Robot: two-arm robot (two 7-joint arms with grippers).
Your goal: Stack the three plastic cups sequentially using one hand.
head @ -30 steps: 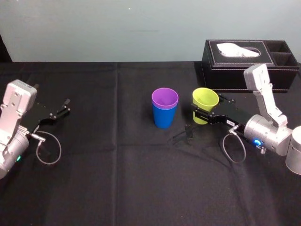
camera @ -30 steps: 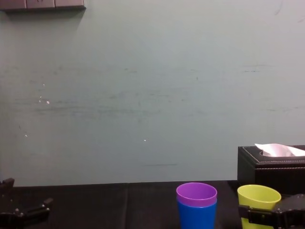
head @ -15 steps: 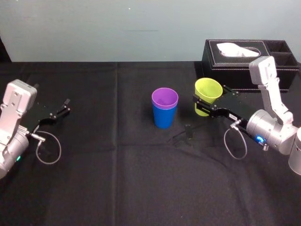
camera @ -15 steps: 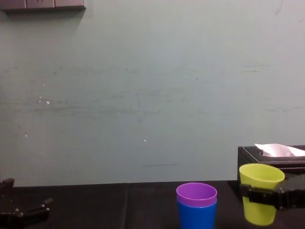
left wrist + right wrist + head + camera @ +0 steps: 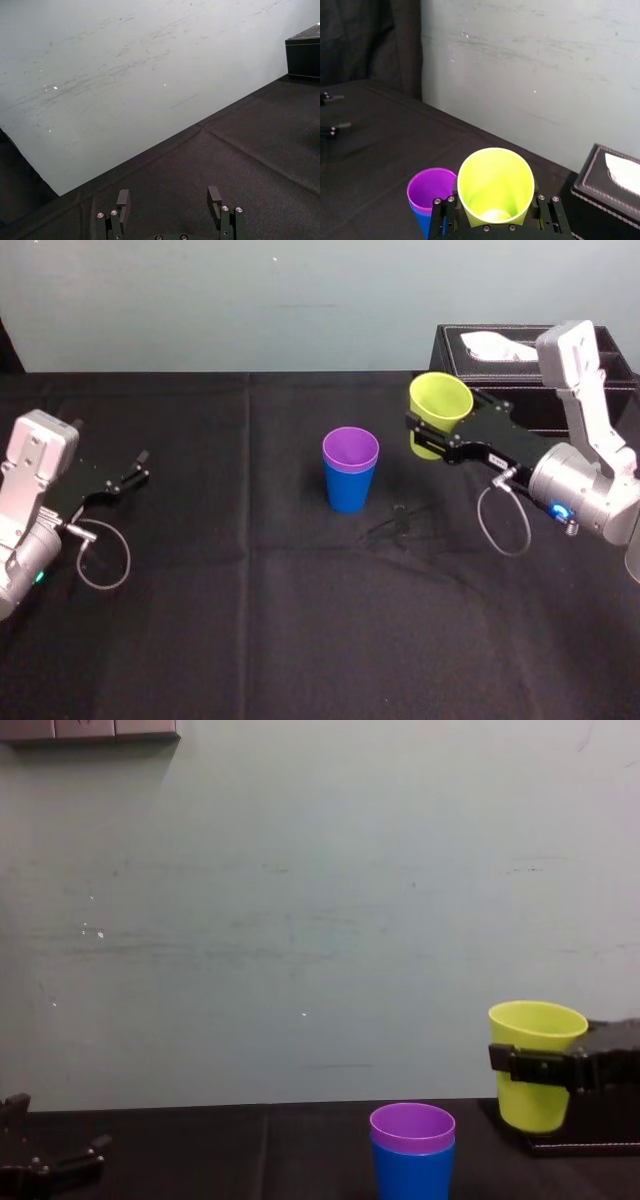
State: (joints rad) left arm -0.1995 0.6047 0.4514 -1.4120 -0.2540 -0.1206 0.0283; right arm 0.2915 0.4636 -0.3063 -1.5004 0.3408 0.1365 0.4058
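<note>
The purple cup (image 5: pixel 350 451) sits nested inside the blue cup (image 5: pixel 348 490) at the middle of the black table; the pair also shows in the chest view as purple cup (image 5: pixel 412 1127) in blue cup (image 5: pixel 412 1170). My right gripper (image 5: pixel 432 432) is shut on the yellow-green cup (image 5: pixel 437 411), holding it upright in the air, to the right of the stack. The right wrist view has the yellow-green cup (image 5: pixel 495 185) between the jaws, with the purple cup (image 5: pixel 431 187) lower and beside it. My left gripper (image 5: pixel 128 472) rests open at the table's left.
A black leather tissue box (image 5: pixel 505 367) stands at the back right, just behind the raised cup. A black cloth covers the table (image 5: pixel 300 620). A pale wall (image 5: pixel 300 920) rises behind the table.
My right gripper has lifted the yellow-green cup off the table, but its base is not yet above the rim of the purple cup. The stack and the left arm have not moved.
</note>
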